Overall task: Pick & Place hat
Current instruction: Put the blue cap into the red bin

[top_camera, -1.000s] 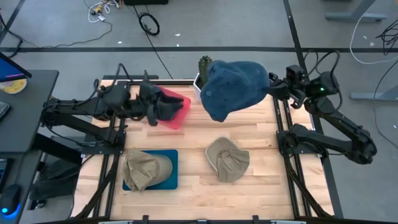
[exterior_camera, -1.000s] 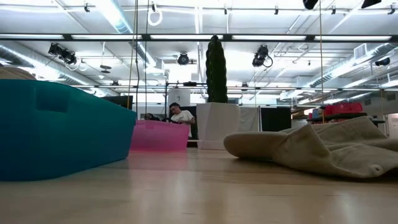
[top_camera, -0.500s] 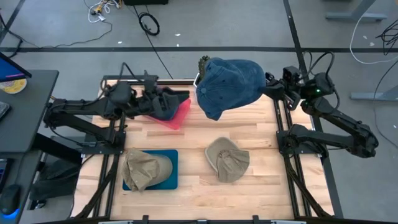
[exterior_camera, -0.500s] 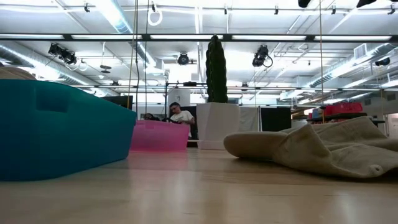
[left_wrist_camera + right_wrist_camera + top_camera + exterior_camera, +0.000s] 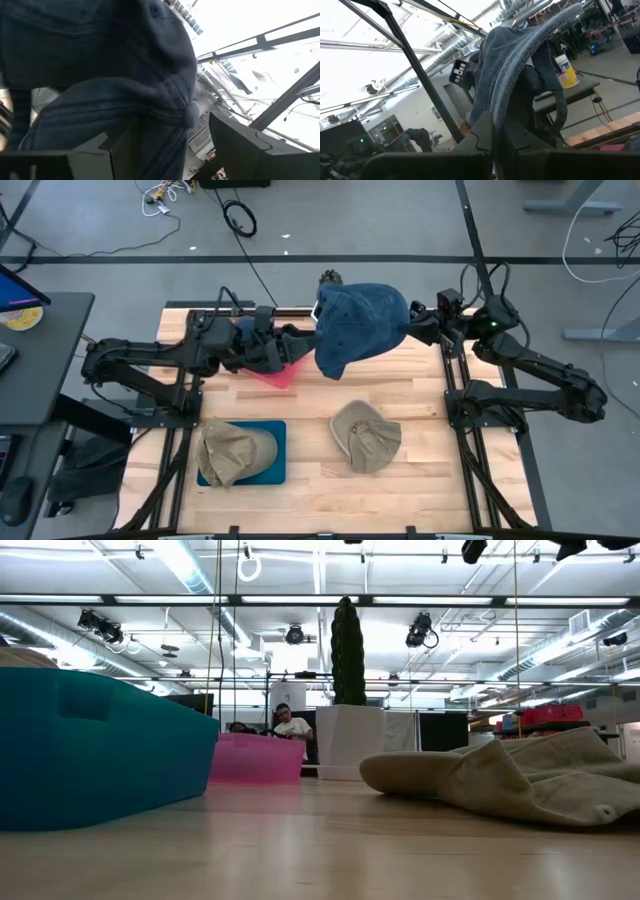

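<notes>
- Blue denim hat (image 5: 358, 325): held aloft over the far middle of the table, above the white planter, its crown toward the overhead camera.
- Right gripper (image 5: 415, 328): clamped together on the hat's edge; in the right wrist view the denim (image 5: 520, 65) rises from between the closed fingers.
- Left gripper (image 5: 290, 345): reaching in from the left, fingers spread wide, just beside the hat's left edge above the pink bin (image 5: 285, 365); whether it touches the hat cannot be told.
- Cactus in a white planter (image 5: 348, 710): at the far edge, largely covered from above by the hat.
- Khaki hat (image 5: 366, 437): flat on the wood, near centre.
- Second khaki hat (image 5: 232, 450): in the teal bin (image 5: 277, 435), near left.
- Person (image 5: 292, 726): seated in the room beyond.
</notes>
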{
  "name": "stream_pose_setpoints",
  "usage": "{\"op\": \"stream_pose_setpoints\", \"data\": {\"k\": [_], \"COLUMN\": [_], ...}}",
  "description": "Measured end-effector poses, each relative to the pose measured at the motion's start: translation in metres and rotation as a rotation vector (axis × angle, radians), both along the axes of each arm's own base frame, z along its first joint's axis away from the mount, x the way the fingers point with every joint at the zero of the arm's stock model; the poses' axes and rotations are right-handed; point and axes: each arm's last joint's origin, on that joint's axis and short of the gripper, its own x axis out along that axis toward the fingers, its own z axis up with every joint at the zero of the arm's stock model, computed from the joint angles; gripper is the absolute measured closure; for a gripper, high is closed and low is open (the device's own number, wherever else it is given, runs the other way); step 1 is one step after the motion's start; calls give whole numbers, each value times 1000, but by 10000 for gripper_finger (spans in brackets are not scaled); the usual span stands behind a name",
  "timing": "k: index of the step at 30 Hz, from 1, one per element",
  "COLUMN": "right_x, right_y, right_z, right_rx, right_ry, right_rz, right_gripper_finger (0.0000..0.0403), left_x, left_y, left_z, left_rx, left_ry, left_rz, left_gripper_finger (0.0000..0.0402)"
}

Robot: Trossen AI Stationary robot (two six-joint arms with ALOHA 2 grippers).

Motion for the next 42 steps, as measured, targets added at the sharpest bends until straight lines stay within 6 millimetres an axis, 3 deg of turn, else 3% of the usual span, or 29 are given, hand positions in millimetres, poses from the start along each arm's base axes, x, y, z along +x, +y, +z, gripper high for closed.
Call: {"op": "stream_pose_setpoints", "data": {"k": [17, 22, 31, 42], "right_x": [24, 25, 25, 26], "right_y": [0, 1, 1, 1], "right_z": [-13, -13, -15, -19], "right_rx": [20, 16, 21, 12], "right_ry": [62, 62, 78, 125], "right_rz": [41, 43, 45, 69], "right_gripper_finger": [396, 396, 395, 394], "left_x": [1, 1, 1, -2], "left_y": [6, 5, 4, -8], "left_z": [0, 0, -1, 2], "left_rx": [75, 86, 125, 184], "left_ry": [6, 5, 19, -20], "left_rz": [-41, -76, -96, -312], "left_gripper_finger": [173, 227, 375, 373]}}
